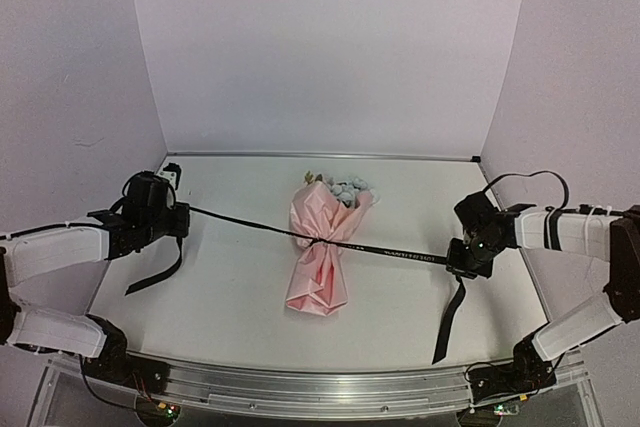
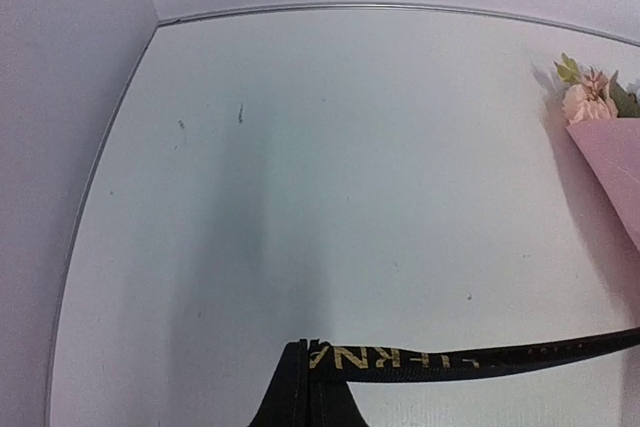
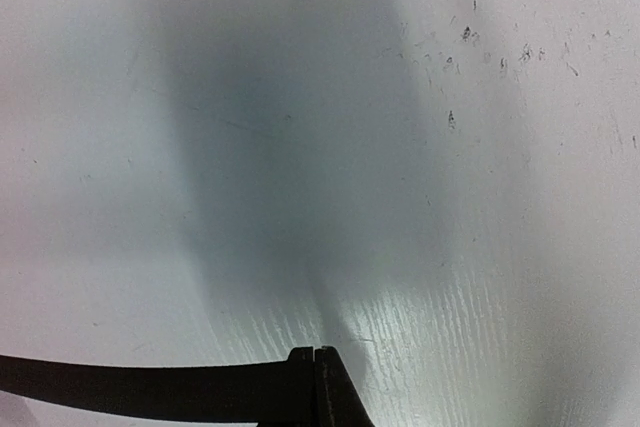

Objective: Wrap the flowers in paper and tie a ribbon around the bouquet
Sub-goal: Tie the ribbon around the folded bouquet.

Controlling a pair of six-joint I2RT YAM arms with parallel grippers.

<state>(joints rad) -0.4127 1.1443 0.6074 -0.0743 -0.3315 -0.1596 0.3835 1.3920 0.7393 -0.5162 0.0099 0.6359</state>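
The bouquet [image 1: 322, 252] lies in the middle of the table, pale pink paper [image 1: 318, 277] gathered into a cone around the flowers [image 1: 345, 189], whose blooms point to the back. The black ribbon [image 1: 250, 226] with gold lettering runs taut across the cone's waist from one gripper to the other. My left gripper [image 1: 183, 213] is shut on the ribbon [image 2: 480, 358] left of the bouquet, and a loose tail hangs below it. My right gripper [image 1: 457, 261] is shut on the ribbon [image 3: 150, 387] at the right, with another tail [image 1: 448, 325] trailing toward the front edge. A pink bloom [image 2: 590, 102] and the paper [image 2: 615, 162] show at the right edge of the left wrist view.
The white table [image 1: 230, 297] is walled by pale panels at the back and both sides. A metal rail [image 1: 320, 387] runs along the front edge by the arm bases.
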